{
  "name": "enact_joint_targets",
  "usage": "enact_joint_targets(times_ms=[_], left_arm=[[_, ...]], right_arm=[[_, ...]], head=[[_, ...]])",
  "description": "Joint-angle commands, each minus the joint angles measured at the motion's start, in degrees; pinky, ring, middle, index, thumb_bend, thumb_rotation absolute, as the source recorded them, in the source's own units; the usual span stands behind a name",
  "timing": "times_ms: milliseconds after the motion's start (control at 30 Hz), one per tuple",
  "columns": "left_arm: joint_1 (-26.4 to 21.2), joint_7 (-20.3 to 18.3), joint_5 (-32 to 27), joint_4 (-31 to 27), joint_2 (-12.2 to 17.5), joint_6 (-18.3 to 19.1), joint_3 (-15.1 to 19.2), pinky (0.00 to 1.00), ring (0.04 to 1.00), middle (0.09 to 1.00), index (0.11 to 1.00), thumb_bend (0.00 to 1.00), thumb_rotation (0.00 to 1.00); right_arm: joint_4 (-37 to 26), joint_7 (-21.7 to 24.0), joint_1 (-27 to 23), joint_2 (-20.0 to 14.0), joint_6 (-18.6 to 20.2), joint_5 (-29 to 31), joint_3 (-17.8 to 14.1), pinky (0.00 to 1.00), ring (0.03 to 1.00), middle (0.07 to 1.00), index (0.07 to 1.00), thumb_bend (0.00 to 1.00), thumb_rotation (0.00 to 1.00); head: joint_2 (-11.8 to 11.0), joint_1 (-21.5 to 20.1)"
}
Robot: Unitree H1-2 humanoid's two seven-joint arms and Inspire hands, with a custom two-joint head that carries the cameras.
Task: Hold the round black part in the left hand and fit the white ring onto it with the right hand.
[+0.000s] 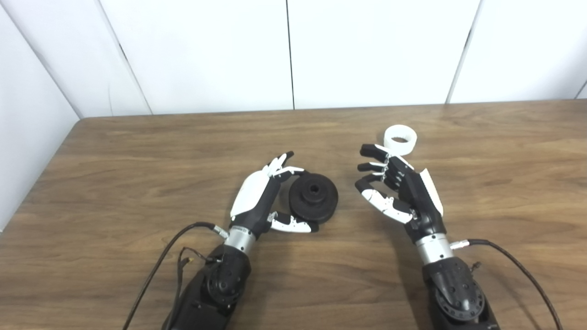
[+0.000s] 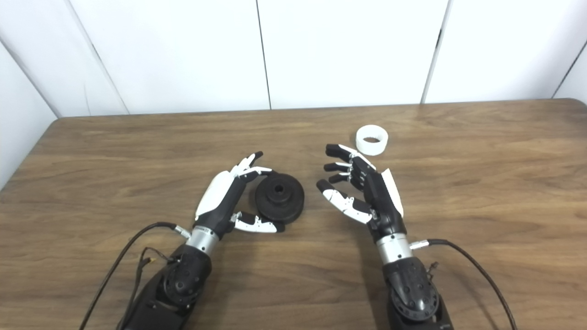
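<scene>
The round black part (image 1: 314, 195) is held just over the wooden table (image 1: 137, 183), a stepped disc with a hole in its hub. My left hand (image 1: 266, 197) cups its left side. The fingers (image 1: 285, 168) reach round its far edge and the thumb (image 1: 293, 224) lies along its near edge, and they hold it. The white ring (image 1: 400, 139) stands on the table, further back and to the right. My right hand (image 1: 396, 185) is open, palm facing left, just in front of the ring and holding nothing; its fingertips (image 1: 368, 149) are close to the ring's left side.
White wall panels (image 1: 293, 50) rise behind the table's far edge. The table's left edge (image 1: 41, 174) runs diagonally at the left. Black cables (image 1: 156, 270) trail from both wrists over the near part of the table.
</scene>
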Motion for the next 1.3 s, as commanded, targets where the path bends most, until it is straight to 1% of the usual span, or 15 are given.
enact_joint_targets(times_ms=[0, 100, 267, 367, 500, 800, 867, 967, 1033, 1100, 1167, 1267], left_arm=[[1.0, -4.4, 2.9, -1.4, 1.4, 1.5, -2.2, 1.0, 1.0, 1.0, 0.728, 1.0, 0.25], [1.5, -5.8, 4.1, -2.8, 1.9, 2.2, -3.0, 1.0, 1.0, 1.0, 0.774, 1.0, 0.28], [2.4, -6.3, 4.8, -4.0, 2.1, 2.2, -3.6, 1.0, 1.0, 1.0, 0.777, 1.0, 0.28], [2.7, -6.5, 5.9, -4.0, 2.2, 2.7, -3.9, 1.0, 1.0, 1.0, 0.798, 1.0, 0.29], [2.6, -6.4, 6.4, -4.0, 1.8, 3.6, -3.7, 1.0, 1.0, 1.0, 0.818, 1.0, 0.28], [2.3, -5.3, 5.9, -2.8, 1.2, 3.4, -2.8, 1.0, 1.0, 1.0, 0.826, 1.0, 0.31], [2.4, -4.6, 5.8, -2.6, 0.8, 3.1, -2.5, 1.0, 1.0, 1.0, 0.816, 1.0, 0.3], [2.9, -1.6, 4.9, -1.3, -0.7, 1.6, -1.2, 1.0, 1.0, 1.0, 0.764, 0.99, 0.26], [3.3, 0.5, 4.1, -0.6, -1.9, 0.5, -0.1, 1.0, 1.0, 1.0, 0.725, 0.97, 0.26], [3.5, 2.3, 4.0, 0.3, -2.7, -0.4, 0.6, 1.0, 1.0, 1.0, 0.708, 0.95, 0.25], [3.7, 3.4, 4.1, 0.7, -3.3, -1.0, 1.2, 1.0, 1.0, 1.0, 0.699, 0.94, 0.25], [4.0, 3.9, 3.8, 0.6, -3.9, -1.0, 1.8, 1.0, 1.0, 1.0, 0.697, 0.93, 0.24]], right_arm=[[1.3, -0.3, 0.9, -1.1, -1.1, -1.0, -0.7, 0.6, 0.698, 0.795, 0.78, 0.55, 0.33], [0.9, -0.2, 1.0, -1.2, -0.8, -0.7, -0.8, 0.6, 0.7, 0.797, 0.782, 0.55, 0.32], [0.4, 0.1, 1.2, -1.2, 0.0, -0.1, -1.0, 0.61, 0.709, 0.802, 0.786, 0.57, 0.34], [0.0, 0.2, 1.3, -1.2, 0.3, 0.2, -1.0, 0.62, 0.71, 0.803, 0.788, 0.57, 0.34], [-0.2, 0.3, 1.3, -1.2, 0.5, 0.4, -1.0, 0.61, 0.708, 0.801, 0.786, 0.57, 0.35], [0.0, 0.2, 1.0, -1.5, -0.4, 0.1, -1.0, 0.61, 0.697, 0.79, 0.784, 0.55, 0.32], [0.0, 0.2, 1.1, -1.6, -0.8, 0.2, -1.2, 0.61, 0.701, 0.79, 0.783, 0.55, 0.32], [0.0, -0.8, 0.9, -2.0, -2.4, -1.4, -1.4, 0.61, 0.7, 0.783, 0.778, 0.54, 0.32], [-0.5, -1.6, 0.6, -2.5, -2.8, -3.3, -1.5, 0.62, 0.705, 0.791, 0.778, 0.54, 0.32], [-0.8, -1.8, 0.4, -2.9, -3.0, -4.1, -1.6, 0.64, 0.712, 0.801, 0.777, 0.55, 0.3], [-1.1, -1.9, 0.4, -3.1, -3.0, -4.5, -1.7, 0.63, 0.709, 0.807, 0.78, 0.54, 0.29], [-1.4, -1.9, 0.3, -3.4, -2.5, -4.7, -2.1, 0.62, 0.706, 0.799, 0.778, 0.55, 0.32]], head=[[0.1, 0.1], [0.1, 0.1], [0.3, 0.1], [0.4, 0.1], [0.5, 0.1], [0.5, 0.1], [0.6, -0.1], [0.4, -0.4], [0.4, -0.4], [0.2, -1.2], [0.2, -1.5], [0.3, -1.9]])
